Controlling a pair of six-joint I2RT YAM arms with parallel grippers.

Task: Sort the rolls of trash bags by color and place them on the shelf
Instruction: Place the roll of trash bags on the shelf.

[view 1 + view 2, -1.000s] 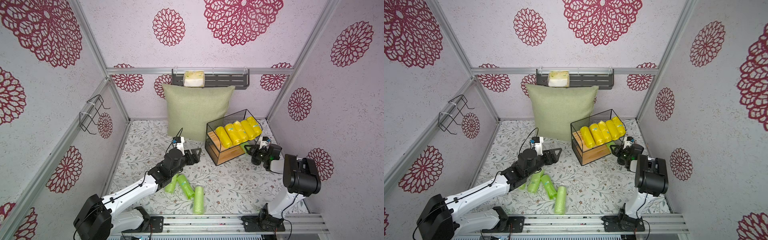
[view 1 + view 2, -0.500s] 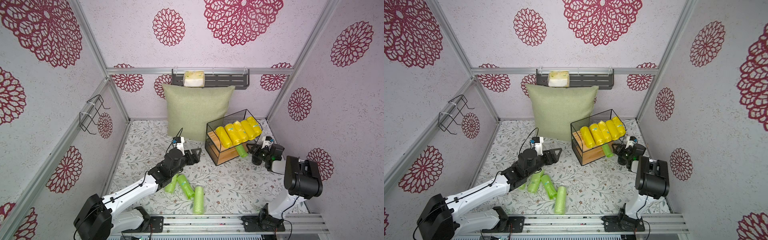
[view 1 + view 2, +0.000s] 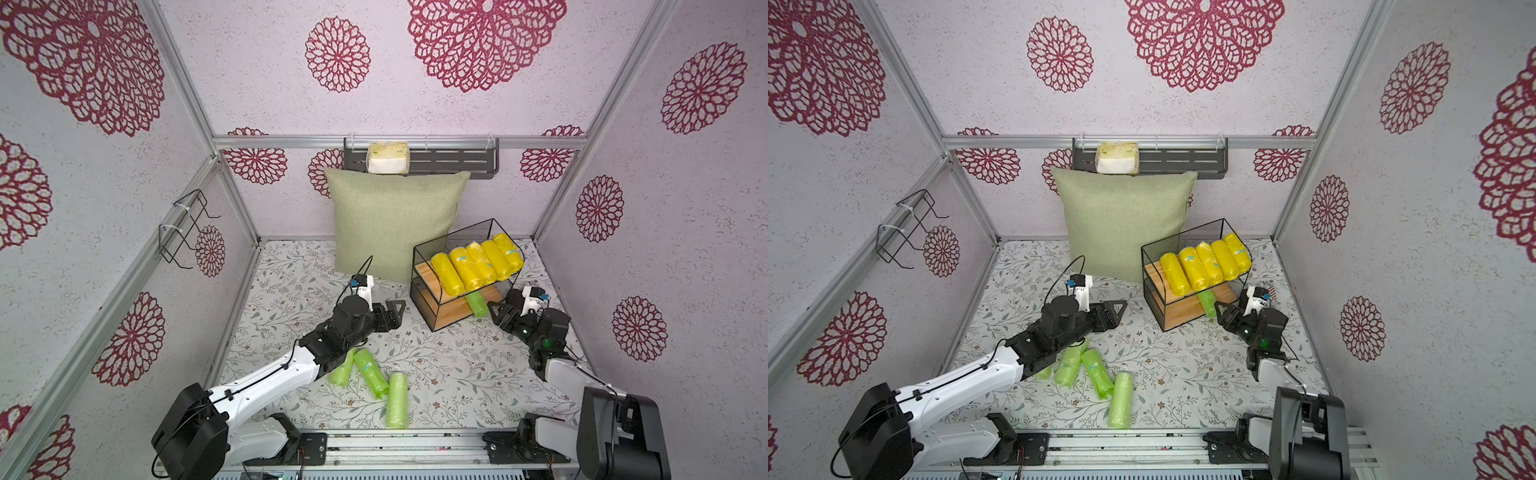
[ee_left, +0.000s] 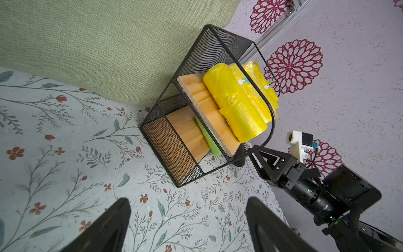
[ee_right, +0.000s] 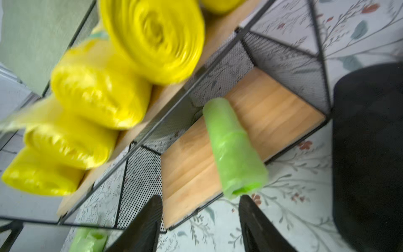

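Note:
The shelf [image 3: 449, 309] [image 3: 1173, 309] stands at the back right. Several yellow rolls of trash bags [image 3: 476, 266] [image 4: 235, 104] lie side by side on its upper board. One green roll [image 3: 477, 303] [image 5: 233, 148] lies on the lower board, its near end hanging over the front edge. My right gripper [image 3: 500, 309] [image 5: 200, 218] is open just in front of that end and holds nothing. At least four more green rolls [image 3: 371, 374] [image 3: 1097, 373] lie on the floor by my left arm. My left gripper [image 3: 395, 316] [image 4: 189, 218] is open and empty above the mat, left of the shelf.
A green pillow [image 3: 395, 224] leans on the back wall, touching the shelf's left rear. Above it a dark wall rack [image 3: 449, 162] holds a pale packet [image 3: 388, 158]. A thin wire holder [image 3: 187, 228] hangs on the left wall.
The green roll went from my right gripper's jaws onto the shelf's lower board. The right gripper let go and drew back a little. The left arm has not moved.

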